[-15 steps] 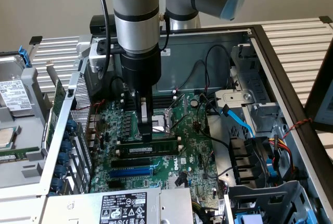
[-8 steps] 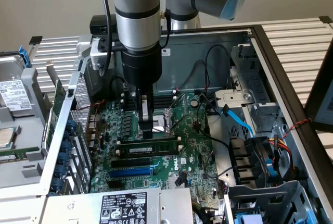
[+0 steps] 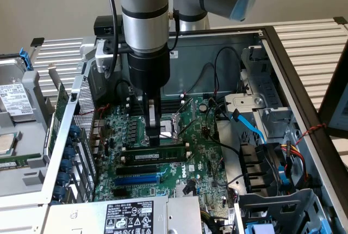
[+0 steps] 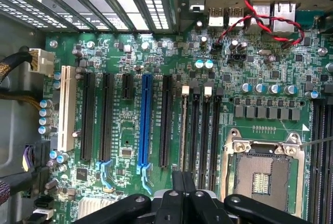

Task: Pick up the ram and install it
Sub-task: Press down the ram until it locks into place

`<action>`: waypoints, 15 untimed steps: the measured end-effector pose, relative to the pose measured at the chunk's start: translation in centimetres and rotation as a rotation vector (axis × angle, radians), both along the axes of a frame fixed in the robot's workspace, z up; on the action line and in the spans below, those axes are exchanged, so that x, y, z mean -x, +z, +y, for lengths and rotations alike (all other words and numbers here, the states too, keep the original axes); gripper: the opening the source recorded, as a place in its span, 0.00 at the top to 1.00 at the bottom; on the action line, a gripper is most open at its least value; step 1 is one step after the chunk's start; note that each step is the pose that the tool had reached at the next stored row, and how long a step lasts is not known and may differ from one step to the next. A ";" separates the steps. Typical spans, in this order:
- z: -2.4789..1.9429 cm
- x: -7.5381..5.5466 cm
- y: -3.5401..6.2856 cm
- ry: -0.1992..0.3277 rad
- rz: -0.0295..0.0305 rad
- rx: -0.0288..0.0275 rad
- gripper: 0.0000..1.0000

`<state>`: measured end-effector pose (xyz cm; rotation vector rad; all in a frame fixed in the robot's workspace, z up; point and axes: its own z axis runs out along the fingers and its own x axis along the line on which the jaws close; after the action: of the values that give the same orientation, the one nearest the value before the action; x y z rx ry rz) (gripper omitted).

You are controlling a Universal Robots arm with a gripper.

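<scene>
Nearest the wrist camera, the gripper point(image 4: 183, 185) was closed and empty above the ram point(image 3: 157, 154), which lay along a memory slot on the motherboard point(image 3: 204, 158), so whether it was fully seated was unclear.

Even, soft light; bright glare through vent slats point(image 4: 130, 5); both views sharp.

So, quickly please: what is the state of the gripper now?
Gripper: closed and empty above the ram, which sits in the motherboard's memory slots.
</scene>
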<state>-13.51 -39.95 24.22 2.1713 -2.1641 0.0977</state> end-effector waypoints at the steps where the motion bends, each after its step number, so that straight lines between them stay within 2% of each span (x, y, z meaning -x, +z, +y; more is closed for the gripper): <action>1: 0.00 0.0 -0.07 0.000 -0.0002 0.0002 0.90; 11: 0.00 -0.3 -0.41 -0.001 0.0000 0.0008 0.90; 15: -0.02 -0.3 -0.46 -0.002 0.0038 0.0027 0.90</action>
<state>-13.18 -39.96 23.75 2.1666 -2.1623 0.0963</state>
